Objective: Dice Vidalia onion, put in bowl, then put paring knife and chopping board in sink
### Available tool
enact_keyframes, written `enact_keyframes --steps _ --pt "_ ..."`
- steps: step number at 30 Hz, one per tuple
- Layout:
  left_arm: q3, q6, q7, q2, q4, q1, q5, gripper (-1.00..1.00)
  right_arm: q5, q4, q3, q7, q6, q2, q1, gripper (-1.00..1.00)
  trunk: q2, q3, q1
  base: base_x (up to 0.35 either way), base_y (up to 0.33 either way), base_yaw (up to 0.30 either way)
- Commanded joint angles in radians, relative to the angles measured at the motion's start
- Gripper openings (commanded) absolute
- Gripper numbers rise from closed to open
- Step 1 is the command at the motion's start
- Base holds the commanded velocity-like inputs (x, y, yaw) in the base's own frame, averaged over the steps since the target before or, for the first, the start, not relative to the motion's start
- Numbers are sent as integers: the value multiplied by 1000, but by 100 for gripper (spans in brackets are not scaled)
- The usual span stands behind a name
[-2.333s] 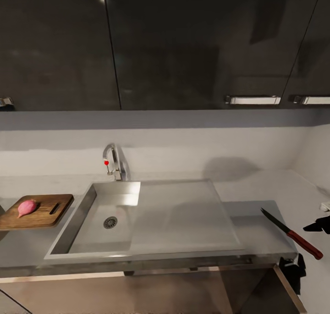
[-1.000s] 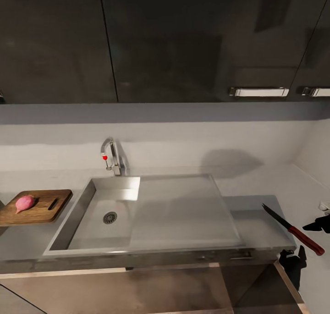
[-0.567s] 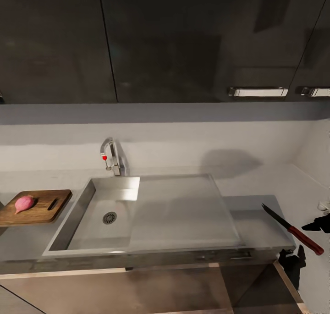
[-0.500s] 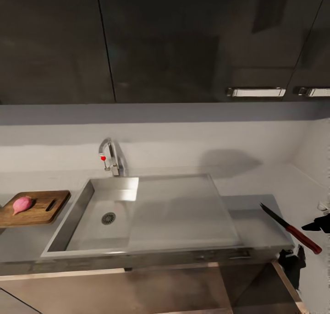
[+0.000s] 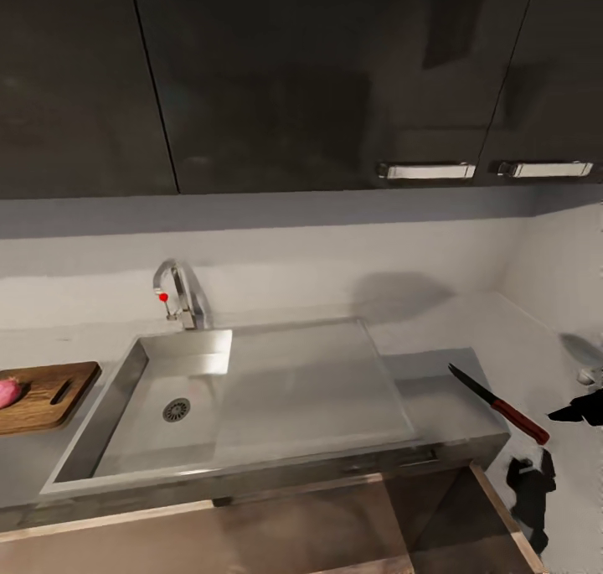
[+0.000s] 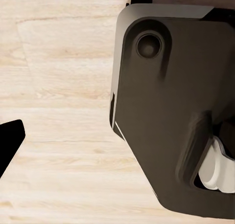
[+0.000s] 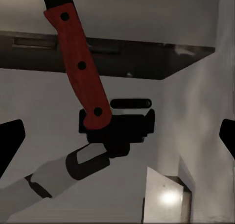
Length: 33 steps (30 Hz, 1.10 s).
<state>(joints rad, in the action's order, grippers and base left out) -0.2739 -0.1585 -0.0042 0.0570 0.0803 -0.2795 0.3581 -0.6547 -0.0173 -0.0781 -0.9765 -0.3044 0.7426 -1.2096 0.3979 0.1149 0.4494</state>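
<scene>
Knife pickup in hand. Paring knife [image 5: 500, 405] lies lower right on countertop [image 5: 435, 398]; right gripper [image 7: 117, 131] spread wide below handle (nothing held). Vidalia onion [image 5: 7, 390] waits on chopping board [image 5: 42, 394], left edge. Next: close on handle. Left gripper's state: cannot tell.

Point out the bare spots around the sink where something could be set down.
The flat drainboard between the basin and the knife is bare. So is the counter strip behind the sink. The cutting board at far left already carries the onion.
</scene>
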Motion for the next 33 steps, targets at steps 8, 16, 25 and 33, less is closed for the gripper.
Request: enact_keyframes --steps 8,16,25,33 --pt "-8 -3 0 0 1 -1 10 100 -5 -1 -9 -4 -8 -15 -1 100 2 1 1 0 0 -30" --pt "-8 -3 0 0 1 -1 10 100 -5 -1 -9 4 -9 -24 -1 100 2 1 1 0 0 -1" --pt "-8 -3 -1 0 1 -1 10 100 -5 -1 -9 4 -9 -24 -1 100 2 1 1 0 0 -3" --pt "-8 -3 0 0 1 -1 10 100 -5 -1 -8 4 -9 -24 -1 100 2 -2 1 0 0 -121"
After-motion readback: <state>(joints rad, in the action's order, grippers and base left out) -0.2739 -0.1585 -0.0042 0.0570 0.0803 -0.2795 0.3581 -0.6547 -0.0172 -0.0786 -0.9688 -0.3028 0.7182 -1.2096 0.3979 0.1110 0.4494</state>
